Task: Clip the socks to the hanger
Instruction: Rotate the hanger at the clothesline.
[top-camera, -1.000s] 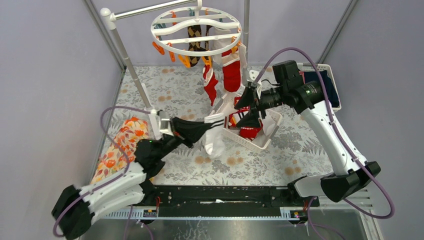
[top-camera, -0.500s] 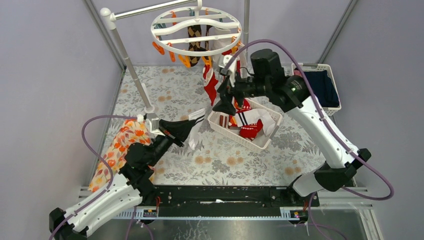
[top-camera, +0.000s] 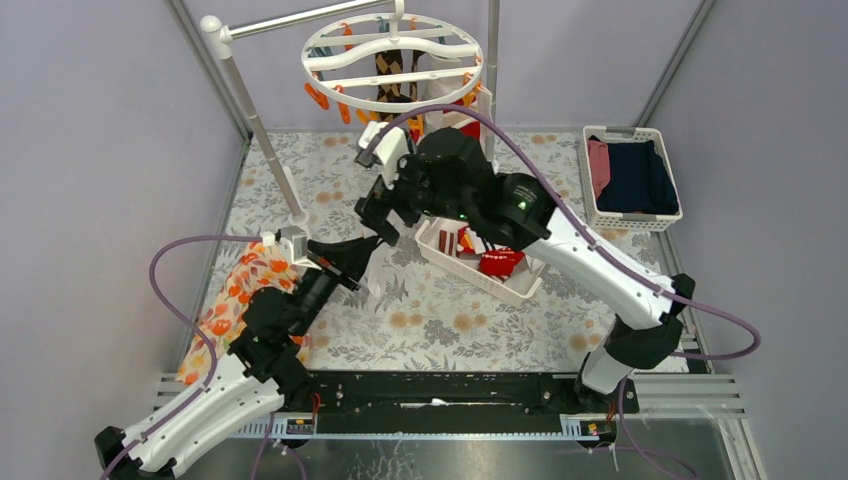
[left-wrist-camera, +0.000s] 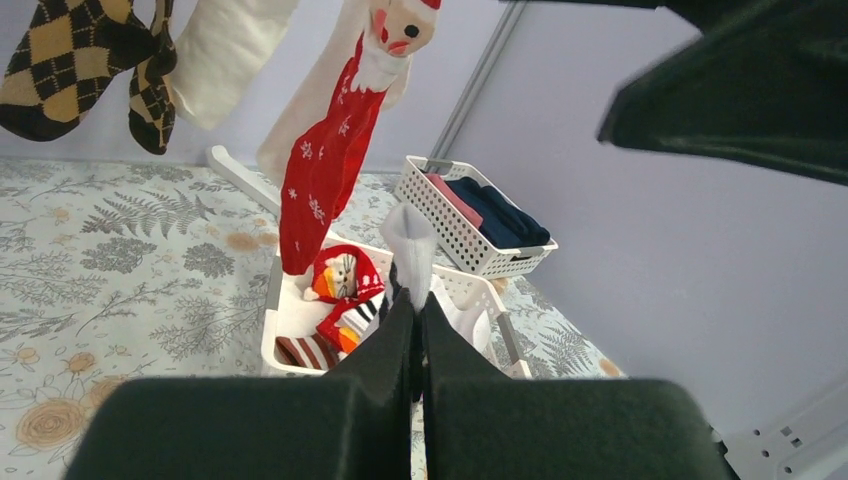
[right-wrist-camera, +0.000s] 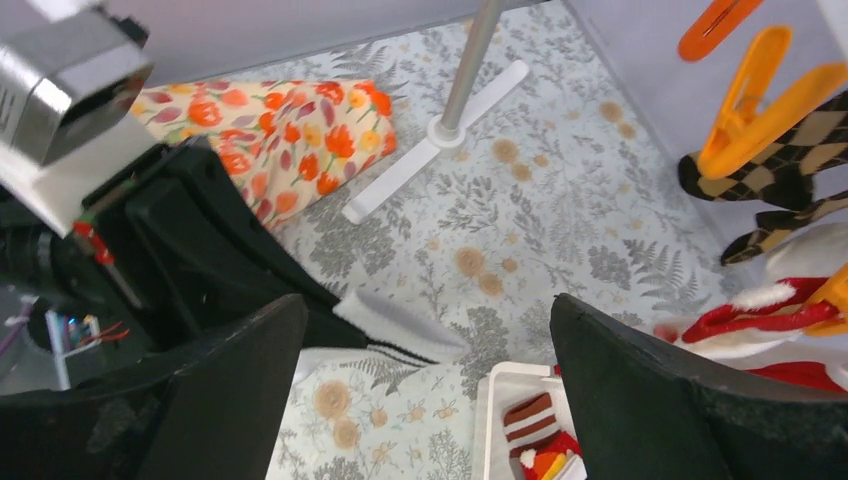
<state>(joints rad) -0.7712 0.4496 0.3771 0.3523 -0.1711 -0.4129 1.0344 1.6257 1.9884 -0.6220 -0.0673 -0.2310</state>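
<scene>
**A:** Two grippers in shot. What has the near one got?

**B:** My left gripper (top-camera: 372, 246) has its fingers pressed together on the end of a white sock (left-wrist-camera: 410, 238), left of the table's middle. The orange floral cloth (top-camera: 240, 285) lies just to its left. A short stub of sock pokes out past my fingertips.

**A:** And the other?

**B:** My right gripper (right-wrist-camera: 425, 315) hovers just beyond it and a little higher. Its fingers are spread wide with nothing between them, and the sock's ribbed cuff lies under the gap.

**A:** Further back?

**B:** To the right sits the white slatted basket (top-camera: 440, 255), with red and striped socks (top-camera: 500, 262) inside. At the far edge the hanger (top-camera: 340, 62) hangs high. Argyle socks (left-wrist-camera: 60, 60) and a red Santa sock (left-wrist-camera: 330, 160) dangle from it, and an orange clip (right-wrist-camera: 760, 95) bites an argyle.
</scene>
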